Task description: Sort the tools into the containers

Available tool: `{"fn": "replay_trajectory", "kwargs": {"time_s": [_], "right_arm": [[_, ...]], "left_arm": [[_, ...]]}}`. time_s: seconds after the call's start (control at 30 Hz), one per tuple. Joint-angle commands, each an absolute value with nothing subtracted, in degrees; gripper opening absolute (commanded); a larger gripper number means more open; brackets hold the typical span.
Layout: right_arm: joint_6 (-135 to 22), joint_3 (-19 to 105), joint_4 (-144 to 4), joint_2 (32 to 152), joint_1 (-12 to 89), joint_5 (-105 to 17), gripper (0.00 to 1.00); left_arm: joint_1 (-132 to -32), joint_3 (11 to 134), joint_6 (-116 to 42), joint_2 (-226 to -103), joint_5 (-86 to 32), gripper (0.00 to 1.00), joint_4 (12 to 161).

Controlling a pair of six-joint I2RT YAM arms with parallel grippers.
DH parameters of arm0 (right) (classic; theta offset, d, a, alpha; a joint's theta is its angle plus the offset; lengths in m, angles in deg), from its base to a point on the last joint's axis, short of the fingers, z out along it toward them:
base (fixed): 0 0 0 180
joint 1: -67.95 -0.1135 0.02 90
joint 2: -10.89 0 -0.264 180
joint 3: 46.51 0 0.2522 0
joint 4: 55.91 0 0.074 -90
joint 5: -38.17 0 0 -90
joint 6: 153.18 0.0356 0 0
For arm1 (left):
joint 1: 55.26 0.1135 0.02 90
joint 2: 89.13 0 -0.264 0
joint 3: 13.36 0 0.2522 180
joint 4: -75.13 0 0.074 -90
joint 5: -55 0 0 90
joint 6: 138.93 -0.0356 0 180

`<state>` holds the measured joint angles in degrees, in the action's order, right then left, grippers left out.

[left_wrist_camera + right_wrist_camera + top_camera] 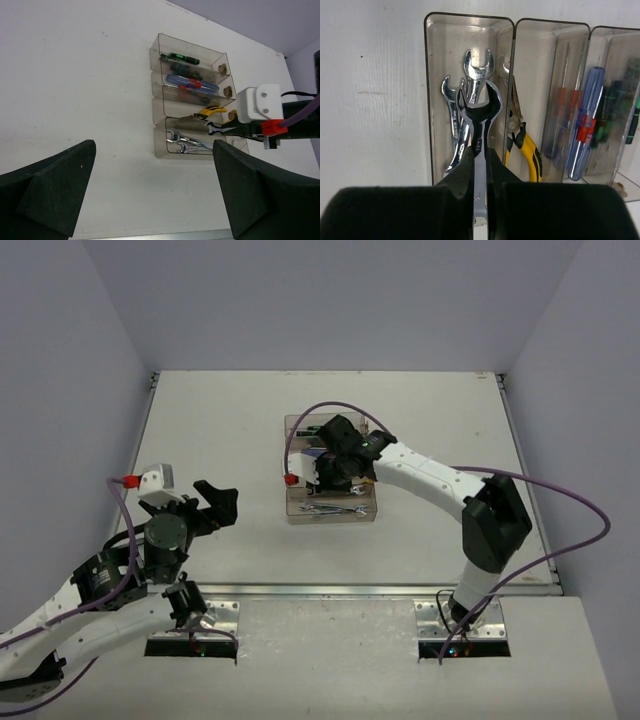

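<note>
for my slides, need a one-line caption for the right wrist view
Right gripper shut on a wrench, held over the end tray that already holds other wrenches.

We look down on a white table (230, 430) enclosed by pale lavender walls (330, 300) at its far, left and right edges, with a metal strip (330, 589) along its near edge.

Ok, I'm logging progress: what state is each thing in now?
Left end effector: open, empty.
Right end effector: shut on the held wrench.
Held wrench: raised over the end tray.
Other wrenches: lying in that tray.
Pliers: in the next tray.
Screwdrivers: in the two far trays.
</note>
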<state>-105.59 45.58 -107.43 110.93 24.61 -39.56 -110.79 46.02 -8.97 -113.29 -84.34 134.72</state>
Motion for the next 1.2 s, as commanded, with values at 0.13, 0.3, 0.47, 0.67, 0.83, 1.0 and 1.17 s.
{"fn": "replay_trajectory", "kwargs": {"time_s": [0.13, 0.3, 0.47, 0.67, 0.83, 1.0, 1.17], "right_arm": [[-109.56, 47.04, -106.05, 113.21, 24.45, -40.83, 0.19], [-109.61, 44.56, -103.53, 111.39, 24.45, -40.58, 0.48], [-107.98, 43.37, -102.65, 108.5, 25.43, -39.84, 0.99], [-78.22, 28.02, -83.45, 91.47, 34.2, -52.77, 0.99], [-57.57, 22.4, -88.06, 75.77, 38.88, -78.13, 0.99], [-55.0, 20.75, -94.14, 64.98, 39.67, -87.89, 0.99], [-51.59, 21.97, -102.69, 57.23, 42.3, -89.82, 0.99]], "left_arm": [[-110.37, 46.1, -9.73, -113.15, -84.32, 1.0, 132.95], [-110.37, 46.19, -10.17, -113.89, -83.96, 1.0, 132.66], [-110.37, 46.3, -10.47, -115.46, -83.86, 1.0, 132.34], [-109.41, 46.77, -9.34, -120.76, -84.69, 1.0, 132.41], [-105.44, 49.18, -10.83, -129.08, -83.05, 1.0, 131.3], [-95.09, 53.11, -17.22, -135.68, -74.93, 1.0, 125.7], [-70.16, 58.76, -24.75, -140.03, -59.02, 1.0, 123.18]]}}
